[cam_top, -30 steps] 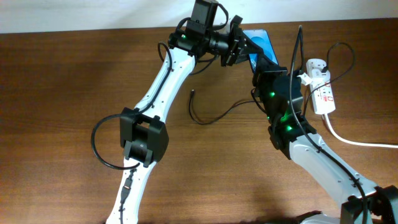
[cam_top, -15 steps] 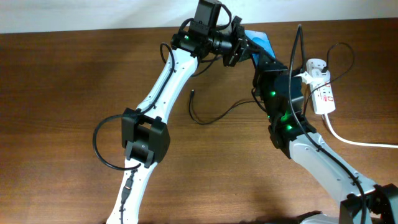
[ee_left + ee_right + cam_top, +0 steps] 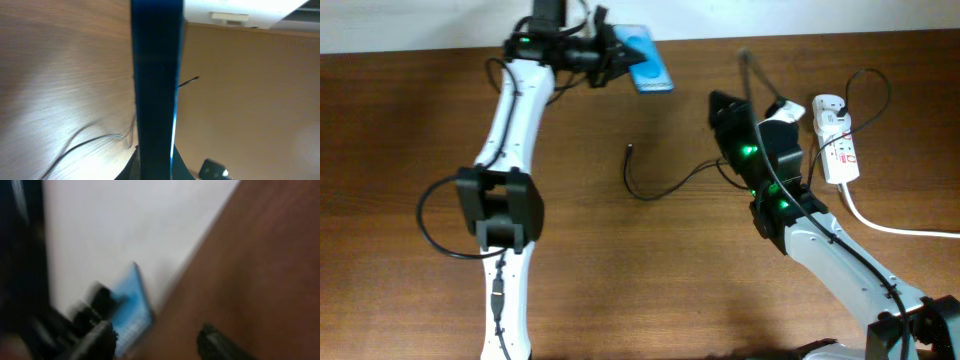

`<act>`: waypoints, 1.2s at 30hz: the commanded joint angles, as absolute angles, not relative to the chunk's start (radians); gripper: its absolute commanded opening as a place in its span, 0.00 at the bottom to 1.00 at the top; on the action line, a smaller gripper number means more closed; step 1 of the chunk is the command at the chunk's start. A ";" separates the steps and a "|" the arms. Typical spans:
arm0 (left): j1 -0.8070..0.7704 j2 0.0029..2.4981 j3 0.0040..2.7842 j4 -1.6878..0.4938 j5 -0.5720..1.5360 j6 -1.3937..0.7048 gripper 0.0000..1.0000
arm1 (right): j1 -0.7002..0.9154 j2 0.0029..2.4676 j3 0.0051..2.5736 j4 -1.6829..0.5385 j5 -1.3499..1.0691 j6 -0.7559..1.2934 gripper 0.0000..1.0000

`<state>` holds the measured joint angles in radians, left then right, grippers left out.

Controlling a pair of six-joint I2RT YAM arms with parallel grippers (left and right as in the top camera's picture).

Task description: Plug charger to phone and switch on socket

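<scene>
Left of the middle of the table [image 3: 400,150], the left arm reaches up and across, and the left gripper [image 3: 608,55] is pinching the phone [image 3: 648,60] from its left side, holding it up by the table's far edge, where the wood meets the pale wall. The phone's blue screen faces the overhead camera. Its long axis runs from far to near and leans to the right, so its near end points toward the middle of the table. In the left wrist view the phone [image 3: 155,75] shows edge-on as a dark upright bar with a thin blue sliver along one side. Further right, the charger [image 3: 665,187] lies on the table well apart from the phone. Its plug tip [image 3: 629,150] points toward the far edge, and the thin black cable curls down and then runs right, under the right arm. The right gripper [image 3: 722,102] hangs above the table, pointing toward the phone. Its wrist view is heavily blurred, but the two dark fingers appear spread with nothing between them [image 3: 157,342]. At the far right, the socket [image 3: 837,140] lies flat with its long axis far to near, and its white cord [image 3: 900,230] trails off to the right.
</scene>
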<state>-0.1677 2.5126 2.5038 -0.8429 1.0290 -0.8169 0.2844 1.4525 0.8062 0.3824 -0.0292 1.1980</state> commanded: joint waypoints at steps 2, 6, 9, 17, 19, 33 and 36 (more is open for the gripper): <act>-0.070 2.502 2.513 -0.994 1.211 -0.476 0.00 | 0.286 1.451 0.819 0.095 -0.187 0.823 0.85; 0.013 2.502 2.512 -1.174 1.228 -0.251 0.00 | 0.287 1.450 0.820 -0.023 -0.358 0.505 0.86; 0.052 2.502 2.513 -1.287 1.222 -0.072 0.00 | 0.287 1.451 0.904 -0.194 -0.389 0.442 0.86; 0.139 2.415 2.513 -1.453 1.089 0.066 0.00 | 0.294 1.665 1.495 -0.744 -0.363 0.318 0.70; 0.171 2.361 2.513 -1.463 1.068 0.054 0.00 | 0.312 1.786 1.642 -0.800 -0.397 0.326 0.62; 0.237 2.342 2.513 -1.550 0.968 0.054 0.00 | 0.441 2.247 1.739 -0.585 -0.408 0.701 0.30; 0.248 2.342 2.513 -1.552 0.968 0.054 0.00 | 0.457 2.282 1.739 -0.587 -0.384 0.714 0.30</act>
